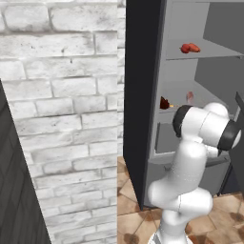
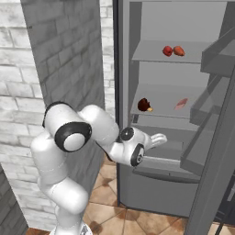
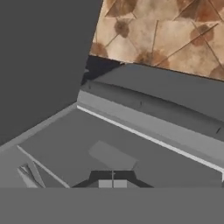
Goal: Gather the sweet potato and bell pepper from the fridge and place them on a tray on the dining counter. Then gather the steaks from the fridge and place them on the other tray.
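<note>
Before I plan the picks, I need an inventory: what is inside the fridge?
The fridge stands open. Its upper shelf holds a bell pepper beside an orange vegetable. The shelf below holds a dark item and a pinkish piece. The drawer's contents are hidden.

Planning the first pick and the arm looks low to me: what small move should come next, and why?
Probably raise the hand and open the jaws. The gripper is shut and empty, level with the fridge drawer, while the bell pepper and the sweet potato lie side by side on the upper shelf, well above it.
</note>
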